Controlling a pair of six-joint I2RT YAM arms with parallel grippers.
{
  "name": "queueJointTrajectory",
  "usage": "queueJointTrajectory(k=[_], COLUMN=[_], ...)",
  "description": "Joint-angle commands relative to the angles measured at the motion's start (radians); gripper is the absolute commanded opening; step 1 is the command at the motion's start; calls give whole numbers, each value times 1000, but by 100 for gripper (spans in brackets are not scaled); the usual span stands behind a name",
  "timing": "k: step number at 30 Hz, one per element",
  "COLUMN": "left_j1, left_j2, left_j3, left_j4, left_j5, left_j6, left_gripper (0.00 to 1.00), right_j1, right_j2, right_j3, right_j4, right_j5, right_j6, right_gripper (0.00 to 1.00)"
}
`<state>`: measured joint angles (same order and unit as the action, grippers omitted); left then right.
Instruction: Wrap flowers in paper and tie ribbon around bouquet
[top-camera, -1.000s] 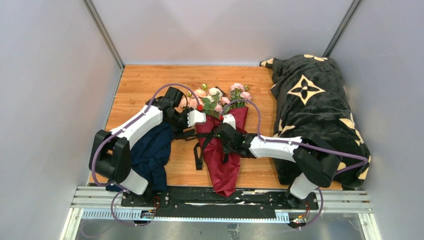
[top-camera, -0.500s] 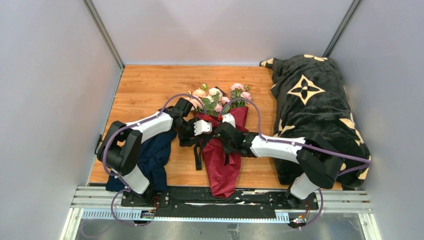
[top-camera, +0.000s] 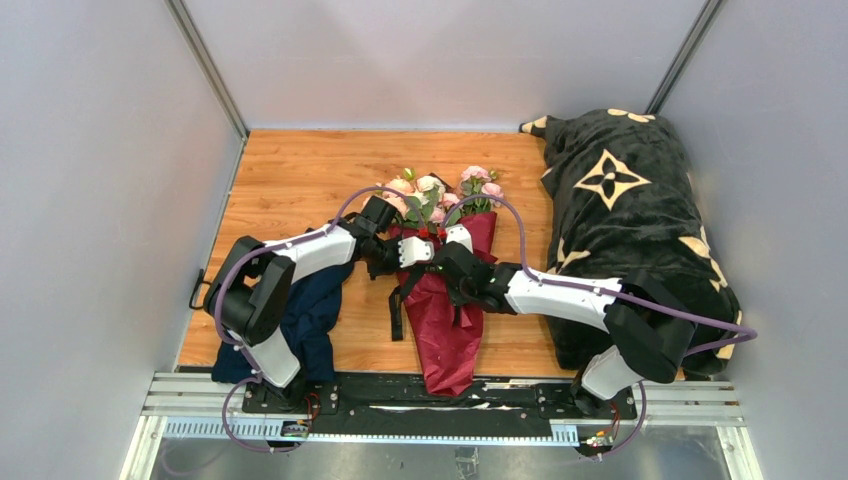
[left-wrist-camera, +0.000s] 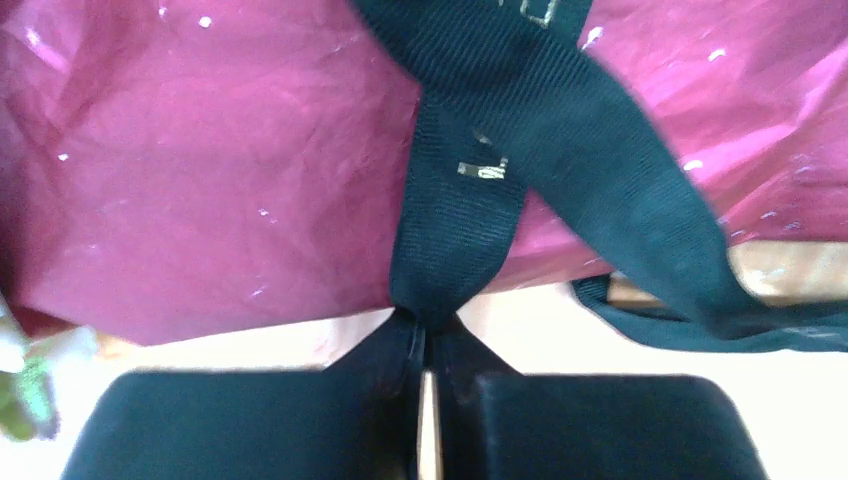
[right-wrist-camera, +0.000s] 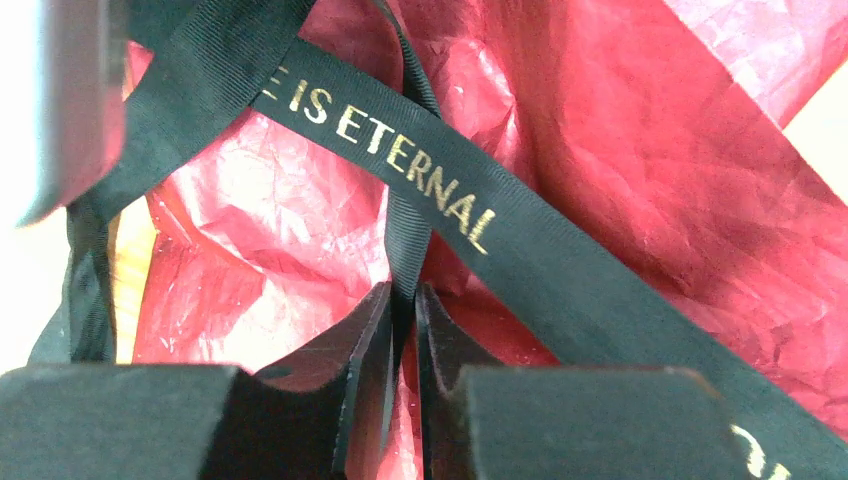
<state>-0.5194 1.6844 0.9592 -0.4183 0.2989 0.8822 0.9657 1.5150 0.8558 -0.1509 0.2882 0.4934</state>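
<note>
Overhead: bright, even, soft shadows
Left wrist: crinkly burgundy wrapping paper (left-wrist-camera: 200, 180) beyond left pincer (left-wrist-camera: 428, 335) glints; foreground blurred
Right wrist: gold lettering on narrow black ribbon (right-wrist-camera: 400, 190) above right pincer (right-wrist-camera: 402, 300) sharp; left edge overexposed

Bare table (top-camera: 290, 170) lay open along the far edge and far left. The black blanket (top-camera: 620, 220) blocked the whole right side and the blue cloth (top-camera: 308, 308) the near left. The bouquet (top-camera: 440, 320) filled the middle, with the left arm (top-camera: 310, 250) and right arm (top-camera: 560, 293) meeting over it.
</note>
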Motion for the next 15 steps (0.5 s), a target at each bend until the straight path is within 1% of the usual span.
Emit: queueJointTrajectory(k=[1, 3, 6, 8, 12, 14, 15], left_j1=[-2, -2, -2, -2, -2, -2, -1], left_j2=[20, -12, -48, -60, -63, -59, -58], left_j3=[7, -3, -20, -27, -25, -23, -22], left_j4=[0, -5, -7, -8, -19, -19, -20], left_j5=[-39, -15, 2, 5, 11, 10, 8], left_j6=[-31, -30, -39, -43, -48, -51, -52], left_gripper=[0, 0, 0, 0, 0, 0, 0], right_j1=[1, 2, 9, 21, 83, 88, 88], right_j2=[-9, -4, -2, -8, -17, -14, -12], right_j3=[26, 33, 47, 56, 93, 88, 82], right_j4=[-55, -61, -79, -91, -156, -154, -147], right_j5=[28, 29, 44, 67, 176, 185, 185], right_j6=[-13, -13, -18, -24, -24, -13, -7], right_gripper=[20, 21, 26, 26, 23, 17, 17])
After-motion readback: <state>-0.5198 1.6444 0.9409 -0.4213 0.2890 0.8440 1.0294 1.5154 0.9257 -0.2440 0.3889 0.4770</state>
